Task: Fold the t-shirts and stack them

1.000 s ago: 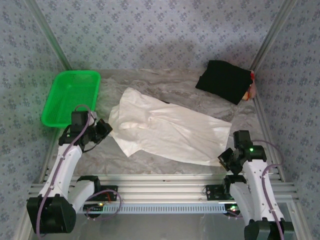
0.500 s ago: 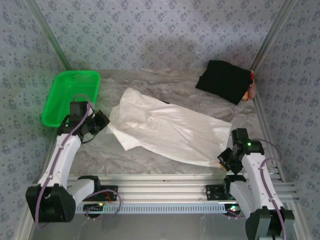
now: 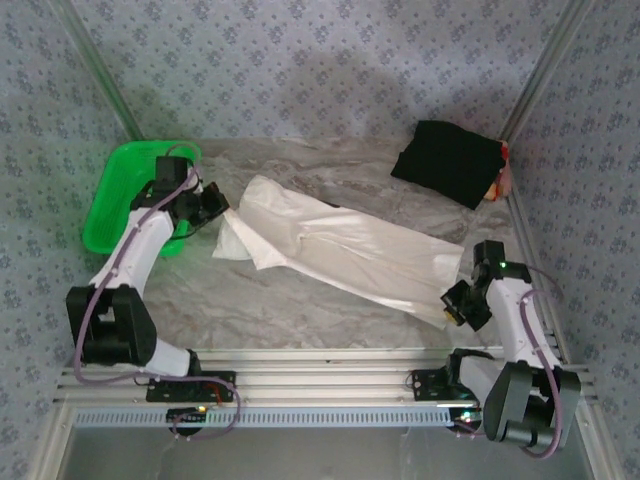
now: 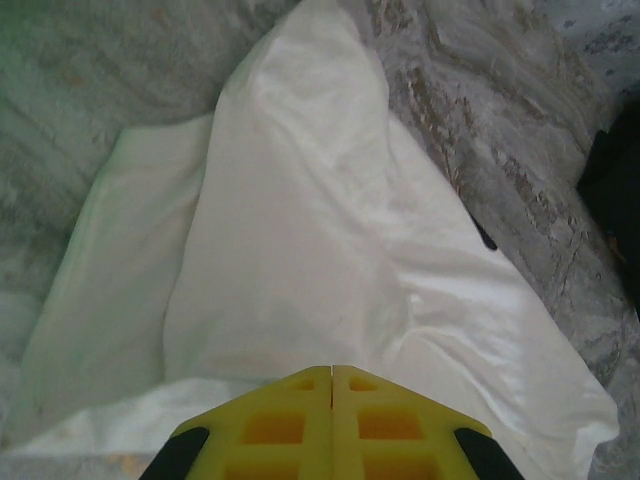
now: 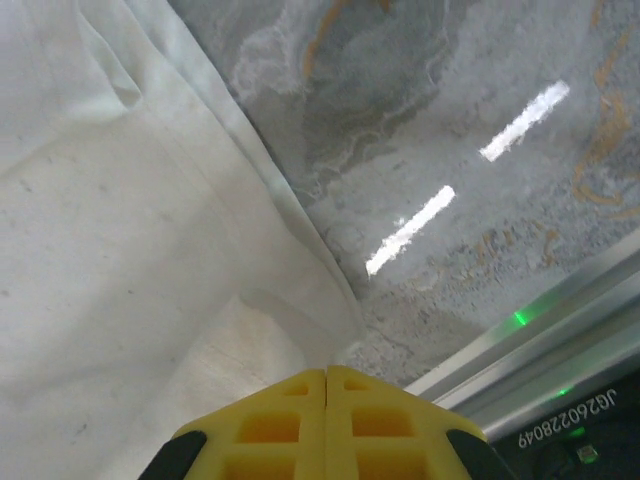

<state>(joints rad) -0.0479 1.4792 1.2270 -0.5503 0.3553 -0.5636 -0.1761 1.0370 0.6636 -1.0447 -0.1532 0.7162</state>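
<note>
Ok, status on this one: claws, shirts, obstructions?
Left claw shut on white shirt, left end; right claw shut on its near right corner. Shirt stretched between them. Black shirt folded, far right. Nothing in the way.

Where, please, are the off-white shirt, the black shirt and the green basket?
off-white shirt (image 3: 350, 255), top external view, middle of the cloth.
black shirt (image 3: 448, 162), top external view, its centre.
green basket (image 3: 115, 200), top external view, bare mesh floor.
</note>
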